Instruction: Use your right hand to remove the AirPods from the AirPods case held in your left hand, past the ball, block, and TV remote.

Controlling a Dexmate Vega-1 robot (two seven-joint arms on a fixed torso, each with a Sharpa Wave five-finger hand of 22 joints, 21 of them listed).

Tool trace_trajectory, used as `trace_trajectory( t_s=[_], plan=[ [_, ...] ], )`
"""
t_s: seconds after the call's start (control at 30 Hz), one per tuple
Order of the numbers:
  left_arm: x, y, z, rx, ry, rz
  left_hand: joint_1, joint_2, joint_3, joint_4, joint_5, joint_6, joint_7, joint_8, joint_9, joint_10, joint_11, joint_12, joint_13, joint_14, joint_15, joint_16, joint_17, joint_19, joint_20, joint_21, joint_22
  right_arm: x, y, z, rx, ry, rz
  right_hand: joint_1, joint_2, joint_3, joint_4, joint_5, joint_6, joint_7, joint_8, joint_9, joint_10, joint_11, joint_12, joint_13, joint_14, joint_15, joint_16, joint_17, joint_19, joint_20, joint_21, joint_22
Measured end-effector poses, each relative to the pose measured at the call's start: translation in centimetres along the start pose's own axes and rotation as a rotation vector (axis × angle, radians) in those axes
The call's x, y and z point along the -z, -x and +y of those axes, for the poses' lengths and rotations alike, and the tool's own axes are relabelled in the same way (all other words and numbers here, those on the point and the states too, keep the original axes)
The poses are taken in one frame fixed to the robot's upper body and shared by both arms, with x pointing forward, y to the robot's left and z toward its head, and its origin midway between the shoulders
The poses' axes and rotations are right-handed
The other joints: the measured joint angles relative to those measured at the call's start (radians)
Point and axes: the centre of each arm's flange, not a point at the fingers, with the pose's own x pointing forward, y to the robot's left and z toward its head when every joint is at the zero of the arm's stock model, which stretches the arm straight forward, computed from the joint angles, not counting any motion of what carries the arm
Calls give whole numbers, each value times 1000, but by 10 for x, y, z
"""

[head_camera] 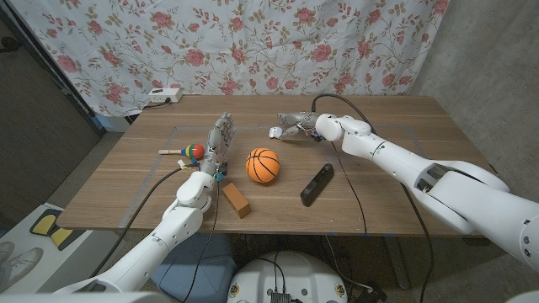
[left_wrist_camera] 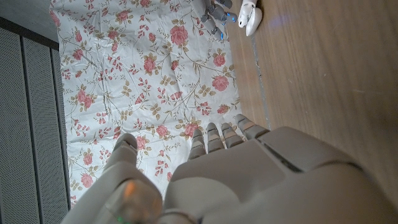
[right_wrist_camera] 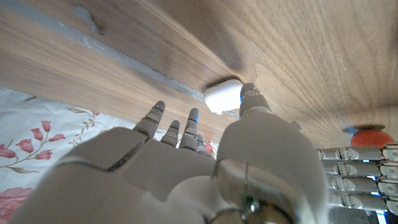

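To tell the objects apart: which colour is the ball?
Orange with black lines: the ball, clearest in the head view.

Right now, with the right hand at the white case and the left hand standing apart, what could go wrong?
1. The AirPods case lies on the table by the right hand, not in the left hand, which holds nothing: pulling at it one-handed may just slide it.
2. Carrying it to the left hand, the right arm could clip the ball or TV remote.
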Motion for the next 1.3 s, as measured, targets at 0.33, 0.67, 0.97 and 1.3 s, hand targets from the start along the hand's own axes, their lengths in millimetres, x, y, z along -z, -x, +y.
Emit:
trace_trajectory(
  t_s=[0.33,0.67,0.97,1.3],
  plan=[
    [1,-1,0,0,0,3,0,0,0,0,0,0,0,0,0,5,6,0,5,0,0,0,0,0,0,0,0,-1,-2,2,-8,4,1,5,-5,6,6,15,0,0,0,0,0,0,0,5,-5,5,0,0,0,0,0,0],
    [3,-2,0,4,2,11,0,0,0,0,0,0,0,0,0,11,0,0,5,0,0,0,0,0,0,0,0,1,-5,5,-10,-3,8,5,-6,10,10,31,0,0,0,0,4,-4,0,14,-5,5,0,5,-4,4,0,0],
    [6,-5,-2,14,3,21,4,4,0,0,0,0,0,0,0,24,-2,4,5,0,0,0,0,0,0,0,0,2,-9,8,-12,-11,13,-4,-14,14,14,46,0,0,0,0,9,-9,3,22,-5,5,0,4,-7,7,0,0],
    [8,-7,-2,18,6,25,4,4,0,0,0,-4,4,0,0,32,-3,8,5,0,0,0,0,0,0,0,0,5,-12,10,-16,-15,20,-15,-25,19,19,63,0,0,0,0,20,-20,11,31,-1,2,0,9,-7,7,0,0]
  ],
)
